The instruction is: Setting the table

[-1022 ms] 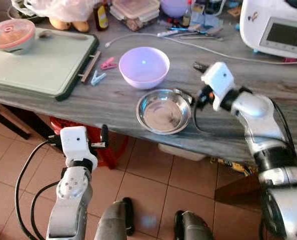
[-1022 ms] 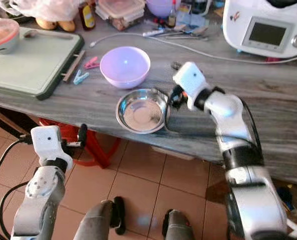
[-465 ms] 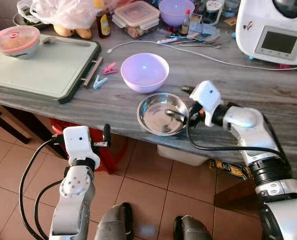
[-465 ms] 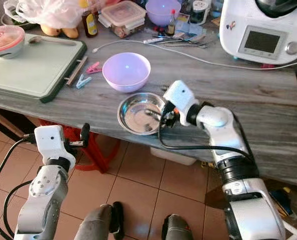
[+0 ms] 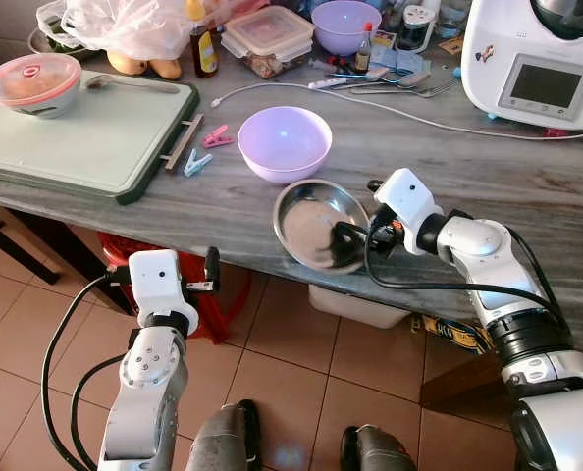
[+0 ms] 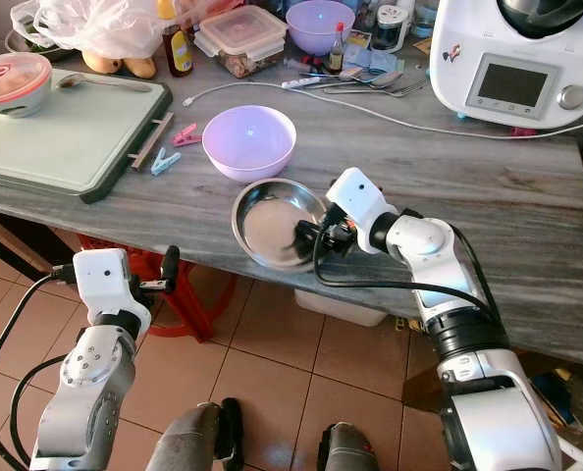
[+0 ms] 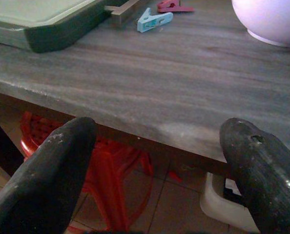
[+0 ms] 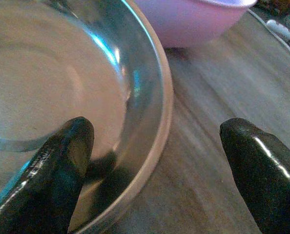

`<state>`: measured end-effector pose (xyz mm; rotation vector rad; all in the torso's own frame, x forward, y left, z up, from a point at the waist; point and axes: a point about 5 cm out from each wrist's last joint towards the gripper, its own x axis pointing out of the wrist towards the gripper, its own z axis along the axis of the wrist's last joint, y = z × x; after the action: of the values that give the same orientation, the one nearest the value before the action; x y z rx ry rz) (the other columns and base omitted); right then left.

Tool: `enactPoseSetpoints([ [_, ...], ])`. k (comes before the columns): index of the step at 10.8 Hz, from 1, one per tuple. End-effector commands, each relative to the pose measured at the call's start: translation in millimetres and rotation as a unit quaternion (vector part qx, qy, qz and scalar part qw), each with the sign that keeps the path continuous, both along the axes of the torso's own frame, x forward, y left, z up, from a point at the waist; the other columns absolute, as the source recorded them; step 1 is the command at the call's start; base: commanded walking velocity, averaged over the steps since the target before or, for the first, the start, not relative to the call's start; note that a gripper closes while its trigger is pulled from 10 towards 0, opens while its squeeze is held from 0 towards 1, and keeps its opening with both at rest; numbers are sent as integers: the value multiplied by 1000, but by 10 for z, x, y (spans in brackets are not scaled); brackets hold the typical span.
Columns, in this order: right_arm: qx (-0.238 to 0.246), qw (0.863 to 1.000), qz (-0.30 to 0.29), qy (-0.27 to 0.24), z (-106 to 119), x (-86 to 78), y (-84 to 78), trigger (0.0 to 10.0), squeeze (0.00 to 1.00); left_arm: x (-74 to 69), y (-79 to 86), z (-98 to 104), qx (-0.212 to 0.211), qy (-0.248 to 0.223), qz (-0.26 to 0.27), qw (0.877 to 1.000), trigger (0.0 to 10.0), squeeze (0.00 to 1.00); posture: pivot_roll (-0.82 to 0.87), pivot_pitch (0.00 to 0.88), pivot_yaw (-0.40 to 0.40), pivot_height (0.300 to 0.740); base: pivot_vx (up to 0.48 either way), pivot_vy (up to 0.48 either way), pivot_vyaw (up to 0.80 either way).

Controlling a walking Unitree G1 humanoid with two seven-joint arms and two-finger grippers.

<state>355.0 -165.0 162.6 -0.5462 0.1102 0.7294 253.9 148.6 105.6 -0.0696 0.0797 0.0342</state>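
**Steel bowl at the desk's near edge**

Left gripper (image 5: 209, 270) hangs just in front of the desk (image 5: 527, 196) edge, jaws wide, over tiled floor (image 5: 301, 383). Right gripper (image 8: 155, 161), jaws wide, straddles the rim of the steel bowl (image 5: 316, 224), one finger inside, one outside; contact unclear. Just beyond, the purple bowl (image 5: 283, 142) nearly touches it. Far clutter is cut off.

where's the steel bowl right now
The steel bowl sits at the table's near edge, just in front of the purple bowl, with the right gripper straddling its rim.
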Motion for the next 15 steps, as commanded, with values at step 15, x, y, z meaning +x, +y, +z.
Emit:
enactPoseSetpoints([
  [15, 37, 985, -124, -116, 524, 139, -132, 10000, 59, 3, 35, -9, 2, -3, 6, 1000, 10000, 0, -6, 124, 41, 740, 0, 0, 0],
])
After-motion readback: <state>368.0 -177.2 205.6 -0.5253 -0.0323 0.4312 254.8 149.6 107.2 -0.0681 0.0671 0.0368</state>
